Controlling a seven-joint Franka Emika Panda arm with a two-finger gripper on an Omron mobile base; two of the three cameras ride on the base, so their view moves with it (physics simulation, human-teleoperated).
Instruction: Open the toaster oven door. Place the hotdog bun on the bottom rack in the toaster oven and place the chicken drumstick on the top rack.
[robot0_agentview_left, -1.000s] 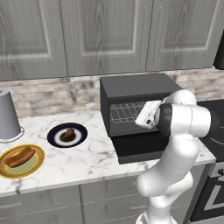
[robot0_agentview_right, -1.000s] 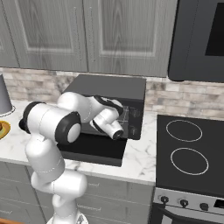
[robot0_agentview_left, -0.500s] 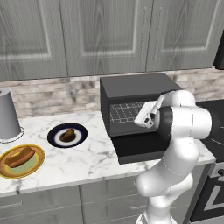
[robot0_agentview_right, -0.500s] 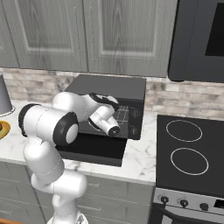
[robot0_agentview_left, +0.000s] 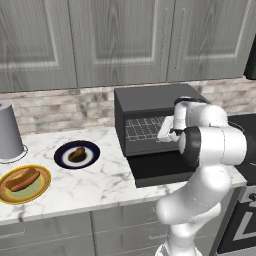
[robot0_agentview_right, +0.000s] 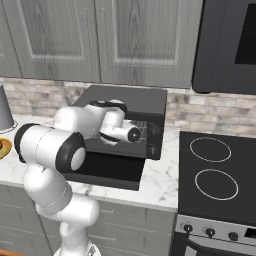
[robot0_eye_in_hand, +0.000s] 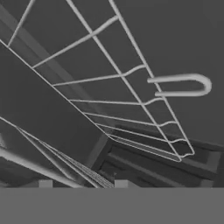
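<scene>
The toaster oven (robot0_agentview_left: 150, 97) stands on the counter with its door (robot0_agentview_left: 160, 167) folded down flat. My gripper (robot0_agentview_left: 165, 134) reaches into the oven mouth at the front edge of a wire rack (robot0_agentview_left: 142, 129). In the hand view two wire grids show; the larger grid (robot0_eye_in_hand: 109, 78) carries a loop handle, and wires of the other run between my fingertips (robot0_eye_in_hand: 46, 183). I cannot tell which is the top rack or whether the pads touch the wire. The hotdog bun (robot0_agentview_left: 22, 180) lies on a yellow plate (robot0_agentview_left: 42, 187). The chicken drumstick (robot0_agentview_left: 77, 154) sits on a dark blue plate (robot0_agentview_left: 62, 159).
A grey paper towel roll stands at the counter's far left. A black stovetop (robot0_agentview_right: 220, 175) lies right of the oven, with a dark microwave (robot0_agentview_right: 230, 45) above it. Grey cabinets hang over the marble counter (robot0_agentview_left: 90, 185).
The hand has pushed a little further into the oven mouth toward the rack, and the forearm has swung with it. Both plates and the door stay put.
</scene>
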